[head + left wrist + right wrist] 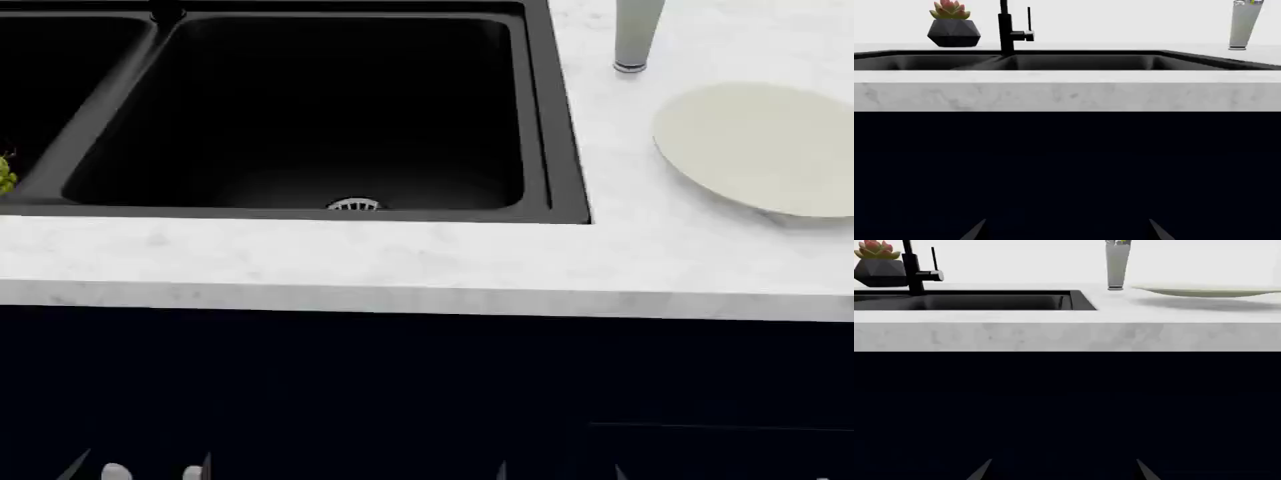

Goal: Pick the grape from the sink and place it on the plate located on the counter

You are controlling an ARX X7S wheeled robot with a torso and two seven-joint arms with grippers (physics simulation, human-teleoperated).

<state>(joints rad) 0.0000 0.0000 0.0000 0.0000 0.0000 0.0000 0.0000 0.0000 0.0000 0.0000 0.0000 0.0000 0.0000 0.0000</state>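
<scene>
Only a sliver of the yellow-green grape [6,176] shows, at the far left edge of the head view, inside the left basin of the black sink [567,150]. The cream plate [761,145] lies on the white marble counter [400,260] to the right of the sink; the right wrist view catches it edge-on, plate [1207,291]. My left gripper [1067,231] and right gripper [1064,471] both hang below the counter edge, facing the dark cabinet front. Each is open with nothing between its fingers. In the head view only their tips show, left gripper [140,470] and right gripper [561,472].
A tall glass [638,35] stands on the counter behind the plate. A black faucet [1006,30] and a dark geometric pot with a succulent [954,27] stand behind the sink. The thick counter edge [1067,95] overhangs the dark cabinet front [1067,170].
</scene>
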